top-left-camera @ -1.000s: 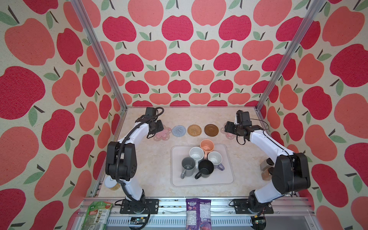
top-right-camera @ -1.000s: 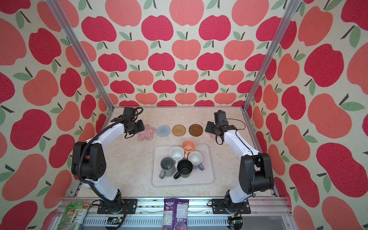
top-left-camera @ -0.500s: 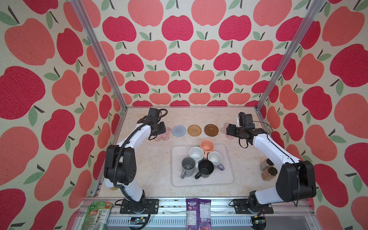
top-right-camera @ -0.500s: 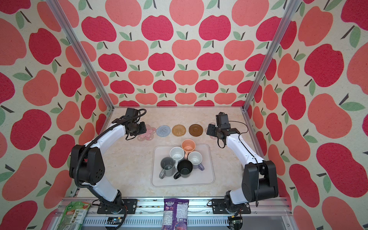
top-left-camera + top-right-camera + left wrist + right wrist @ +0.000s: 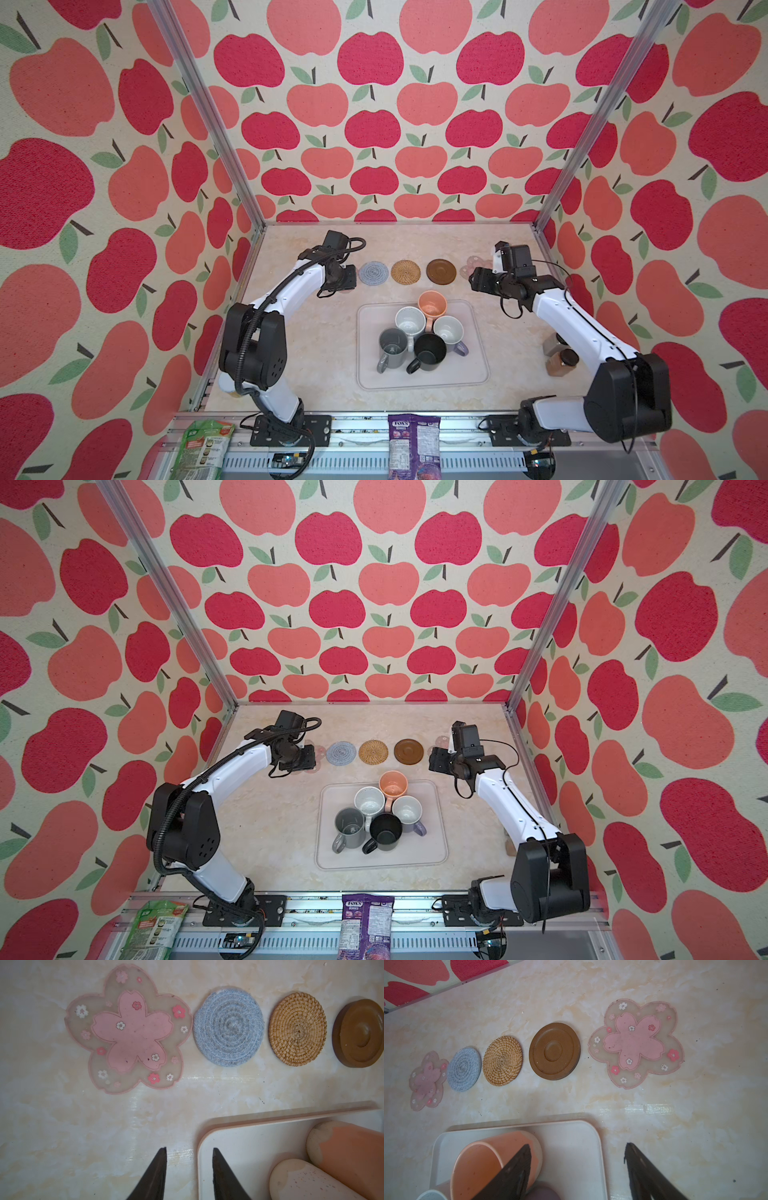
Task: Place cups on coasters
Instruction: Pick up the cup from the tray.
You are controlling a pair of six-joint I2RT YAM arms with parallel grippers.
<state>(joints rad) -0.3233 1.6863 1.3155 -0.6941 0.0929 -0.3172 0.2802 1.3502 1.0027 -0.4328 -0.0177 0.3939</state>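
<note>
Five cups crowd the pale tray (image 5: pixel 473 374): grey (image 5: pixel 392 347), white (image 5: pixel 410 322), black (image 5: pixel 430 353), peach (image 5: pixel 432 303) and lavender (image 5: pixel 449 330). Behind the tray lies a row of coasters: pink flower (image 5: pixel 128 1030), grey-blue (image 5: pixel 375 273), rattan (image 5: pixel 406 272), brown (image 5: pixel 441 272), pink flower (image 5: pixel 635 1043). All are bare. My left gripper (image 5: pixel 189 1150) hovers over the tray's back left corner, narrowly open and empty. The right gripper (image 5: pixel 577 1147) hangs wide open over the tray's back right corner, beside the peach cup (image 5: pixel 492 1163).
Two small brown jars (image 5: pixel 561 361) stand by the right wall under the right arm. Snack packets (image 5: pixel 413 440) lie on the front rail. Apple-patterned walls close the table on three sides.
Both grippers have drifted from over the coaster row toward the tray's back corners. The left flower coaster is more hidden. Jaw openings are unchanged.
</note>
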